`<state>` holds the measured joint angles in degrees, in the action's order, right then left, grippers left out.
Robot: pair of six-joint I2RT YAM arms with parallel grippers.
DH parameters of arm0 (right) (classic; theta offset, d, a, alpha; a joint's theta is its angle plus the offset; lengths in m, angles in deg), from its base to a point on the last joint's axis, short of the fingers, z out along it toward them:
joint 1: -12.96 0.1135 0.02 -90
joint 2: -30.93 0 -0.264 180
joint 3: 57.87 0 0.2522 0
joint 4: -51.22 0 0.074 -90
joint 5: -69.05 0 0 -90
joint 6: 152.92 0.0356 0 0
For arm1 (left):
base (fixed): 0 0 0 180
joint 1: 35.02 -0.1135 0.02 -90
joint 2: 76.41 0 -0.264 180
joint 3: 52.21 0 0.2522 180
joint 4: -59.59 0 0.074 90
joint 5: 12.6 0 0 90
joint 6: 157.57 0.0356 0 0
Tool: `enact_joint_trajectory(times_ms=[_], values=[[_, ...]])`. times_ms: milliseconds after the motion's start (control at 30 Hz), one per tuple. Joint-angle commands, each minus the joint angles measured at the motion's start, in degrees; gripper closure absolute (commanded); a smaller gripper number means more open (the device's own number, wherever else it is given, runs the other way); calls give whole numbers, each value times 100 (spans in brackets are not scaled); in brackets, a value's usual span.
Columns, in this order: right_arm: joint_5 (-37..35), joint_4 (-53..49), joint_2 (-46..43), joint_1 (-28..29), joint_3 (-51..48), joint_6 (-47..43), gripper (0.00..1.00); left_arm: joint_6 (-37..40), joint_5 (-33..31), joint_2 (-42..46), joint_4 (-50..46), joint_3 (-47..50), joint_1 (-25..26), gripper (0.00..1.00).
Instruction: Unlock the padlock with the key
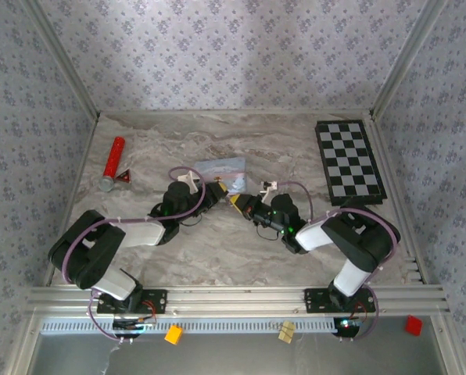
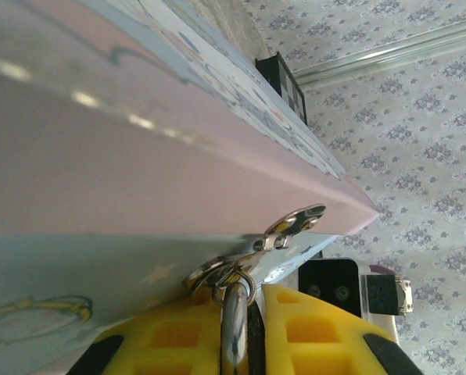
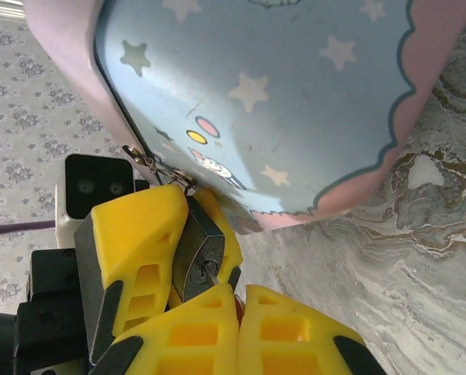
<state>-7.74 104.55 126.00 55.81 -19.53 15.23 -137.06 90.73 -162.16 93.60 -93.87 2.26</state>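
The tin [image 3: 295, 101] is showing pale blue with pale stars and a pink scalloped border. The left pincer [image 2: 245, 312] and right pincer [image 3: 237, 312] are wearing yellow. The padlock [image 3: 200, 250] is gleaming dark grey, the key [image 3: 210, 271] silvery. The bench [image 1: 241, 250] is displaying beige-grey marbling, the board [image 1: 350, 162] black-and-white checks, the walls [image 1: 233, 55] grey floral print.
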Motion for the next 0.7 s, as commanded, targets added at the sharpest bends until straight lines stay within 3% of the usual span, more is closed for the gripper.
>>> enact_joint_trajectory(times_ms=[0, 233, 467, 667], values=[[680, 830, -255, 390, 596, -264, 100, 300, 1673, 82, 361, -178, 524, 100], [832, 1112, -202, 73, 522, -154, 100, 424, 1970, -32, 208, -366, 701, 100], [985, 495, -614, -188, 422, -516, 100, 751, 1910, 234, -404, -264, 704, 100], [1107, -815, -1103, -368, 173, -1427, 68, 964, 1496, 402, -1513, -454, 444, 100]])
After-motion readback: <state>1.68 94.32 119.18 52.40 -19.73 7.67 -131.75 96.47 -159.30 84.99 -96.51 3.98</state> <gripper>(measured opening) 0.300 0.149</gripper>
